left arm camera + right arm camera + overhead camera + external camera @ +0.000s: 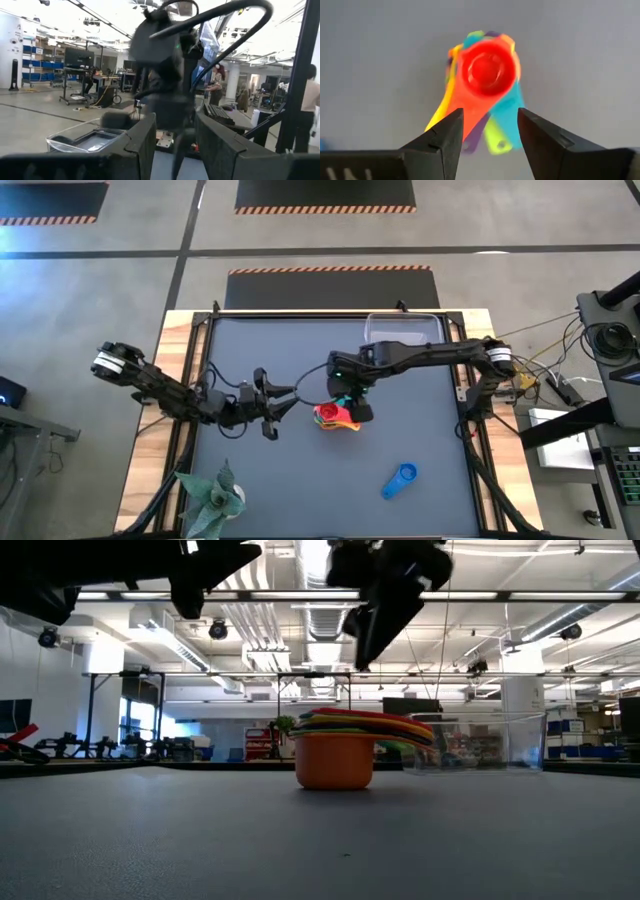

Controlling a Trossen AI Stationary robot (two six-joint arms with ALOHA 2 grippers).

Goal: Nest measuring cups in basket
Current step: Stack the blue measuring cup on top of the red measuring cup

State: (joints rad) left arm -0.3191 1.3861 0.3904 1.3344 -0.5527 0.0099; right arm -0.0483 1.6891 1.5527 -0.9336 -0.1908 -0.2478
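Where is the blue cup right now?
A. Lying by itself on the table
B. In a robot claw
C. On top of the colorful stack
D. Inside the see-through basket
A: the blue cup lies alone on the mat, apart from the stack of cups and the basket.

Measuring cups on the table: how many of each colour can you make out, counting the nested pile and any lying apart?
In the nested stack, by bowl or handle:
red cup: 1
orange cup: 1
yellow cup: 1
green cup: 1
teal cup: 1
purple cup: 1
Lying apart:
blue cup: 1
Total: 7
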